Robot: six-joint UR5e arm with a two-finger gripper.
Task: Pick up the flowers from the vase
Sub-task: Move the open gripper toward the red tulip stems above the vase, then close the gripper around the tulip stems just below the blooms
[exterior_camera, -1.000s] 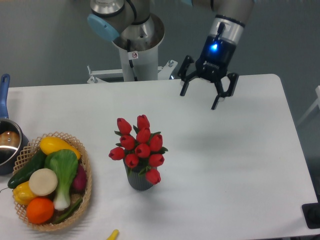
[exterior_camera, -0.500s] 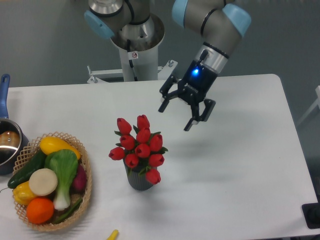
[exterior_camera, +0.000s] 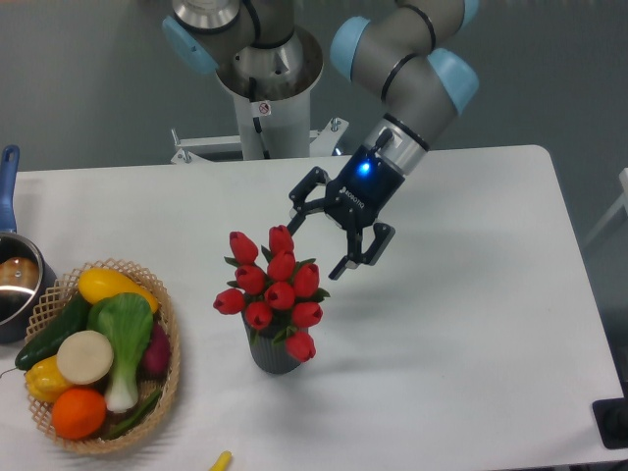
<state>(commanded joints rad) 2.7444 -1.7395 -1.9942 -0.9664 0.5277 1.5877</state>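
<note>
The flowers [exterior_camera: 274, 287], a bunch of red tulip buds with green leaves, stand in the small dark grey ribbed vase [exterior_camera: 274, 354] near the middle of the white table. The buds spread wider than the vase and hide its mouth. My gripper [exterior_camera: 317, 244] hangs open and empty just above and to the right of the bunch. Its left fingertip is close to the topmost bud. Its other fingertip is further right, over the table.
A woven basket [exterior_camera: 169, 365] of vegetables and fruit sits at the left front. A pot [exterior_camera: 15, 282] with a blue handle is at the left edge. A small yellow object [exterior_camera: 221, 460] lies at the front edge. The arm's base [exterior_camera: 265, 88] stands behind the table.
My gripper has moved left and down from the table's far right area to just beside the top of the flowers, staying open. The flowers and vase have not moved.
</note>
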